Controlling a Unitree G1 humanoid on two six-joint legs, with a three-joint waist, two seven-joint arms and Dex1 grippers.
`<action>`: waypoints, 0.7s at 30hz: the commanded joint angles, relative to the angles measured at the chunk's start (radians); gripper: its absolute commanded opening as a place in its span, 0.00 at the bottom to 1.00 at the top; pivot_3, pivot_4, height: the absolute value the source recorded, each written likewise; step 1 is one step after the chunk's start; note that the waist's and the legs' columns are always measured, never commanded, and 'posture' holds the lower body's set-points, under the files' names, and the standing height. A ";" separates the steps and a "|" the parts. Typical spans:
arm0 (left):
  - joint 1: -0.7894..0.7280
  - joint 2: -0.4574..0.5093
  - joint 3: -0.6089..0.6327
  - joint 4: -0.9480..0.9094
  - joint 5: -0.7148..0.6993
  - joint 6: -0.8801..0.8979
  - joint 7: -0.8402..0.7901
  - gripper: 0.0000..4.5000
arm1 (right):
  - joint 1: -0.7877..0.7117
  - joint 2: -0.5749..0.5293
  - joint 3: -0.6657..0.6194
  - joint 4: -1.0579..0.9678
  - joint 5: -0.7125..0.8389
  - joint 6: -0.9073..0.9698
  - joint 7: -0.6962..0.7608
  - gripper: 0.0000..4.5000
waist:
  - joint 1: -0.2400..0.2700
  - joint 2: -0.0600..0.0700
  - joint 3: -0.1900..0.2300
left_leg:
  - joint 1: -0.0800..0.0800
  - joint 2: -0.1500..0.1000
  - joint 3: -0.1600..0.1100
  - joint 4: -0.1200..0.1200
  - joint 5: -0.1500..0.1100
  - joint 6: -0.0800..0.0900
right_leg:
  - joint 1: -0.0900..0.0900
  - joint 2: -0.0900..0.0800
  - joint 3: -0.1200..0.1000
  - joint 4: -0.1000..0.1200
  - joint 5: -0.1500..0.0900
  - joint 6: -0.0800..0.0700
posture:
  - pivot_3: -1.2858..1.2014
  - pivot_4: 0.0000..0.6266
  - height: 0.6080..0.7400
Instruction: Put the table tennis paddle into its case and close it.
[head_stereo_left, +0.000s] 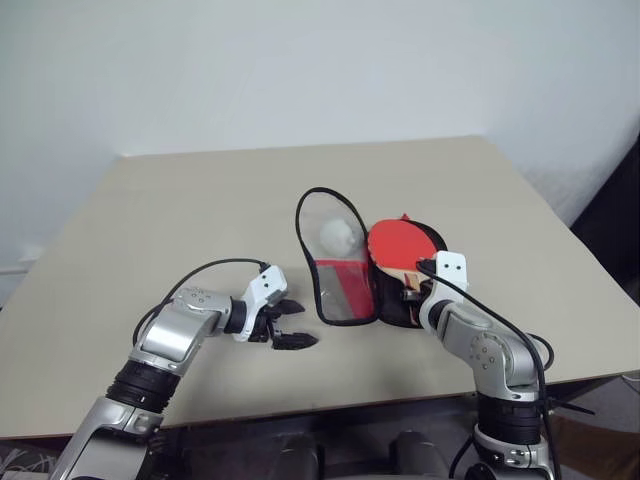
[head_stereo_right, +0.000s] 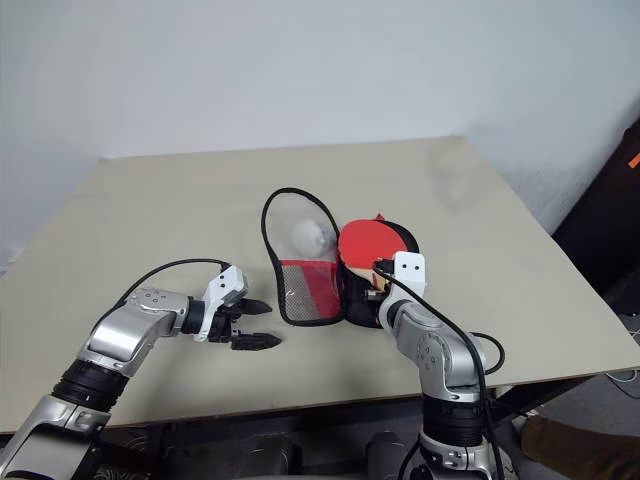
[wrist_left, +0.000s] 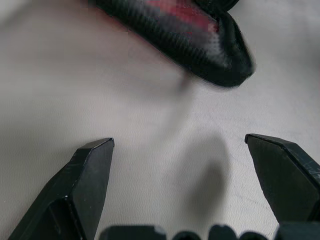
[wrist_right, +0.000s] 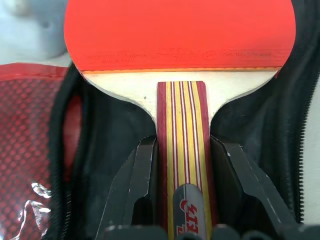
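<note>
The table tennis paddle (wrist_right: 180, 35) lies red face up in the black-lined half of the open case (head_stereo_left: 394, 306), near the middle of the table. My right gripper (wrist_right: 182, 145) is shut on the paddle's striped wooden handle, one finger on each side. The case's lid (head_stereo_left: 340, 290), with red mesh and a clear window, is folded open to the left. My left gripper (head_stereo_left: 290, 325) hovers open just above the table, a short way left of the lid's near corner (wrist_left: 220, 60), holding nothing.
A small pale ball (head_stereo_left: 337, 236) shows at the lid's clear window. The beige table (head_stereo_left: 200, 220) stretches wide to the left and behind the case. Its front edge runs just below both arms. A pale wall stands behind.
</note>
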 joint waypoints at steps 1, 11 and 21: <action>0.006 0.000 -0.021 -0.010 0.009 0.011 -0.003 1.00 | -0.031 0.008 -0.023 -0.010 -0.023 -0.045 -0.015 0.25 | 0.000 0.000 0.000 | 0.000 0.000 0.000 0.000 0.000 0.000 | 0.000 0.000 0.000 0.000 0.000 0.000 | 0.52 0.00 1.00; 0.024 0.004 -0.012 -0.034 0.002 0.024 0.005 1.00 | -0.028 0.015 -0.003 0.087 -0.095 -0.074 -0.058 0.25 | 0.000 -0.003 -0.001 | 0.000 0.000 0.000 0.000 -0.001 -0.001 | 0.000 0.000 0.000 0.000 0.000 0.000 | 0.52 0.00 1.00; 0.031 0.011 -0.004 -0.045 -0.001 0.034 0.014 1.00 | -0.033 0.033 -0.015 0.122 -0.115 -0.061 -0.072 0.47 | 0.000 -0.006 -0.002 | 0.001 0.000 0.000 0.000 -0.001 -0.001 | 0.000 0.000 0.000 0.000 0.000 0.000 | 0.52 0.00 1.00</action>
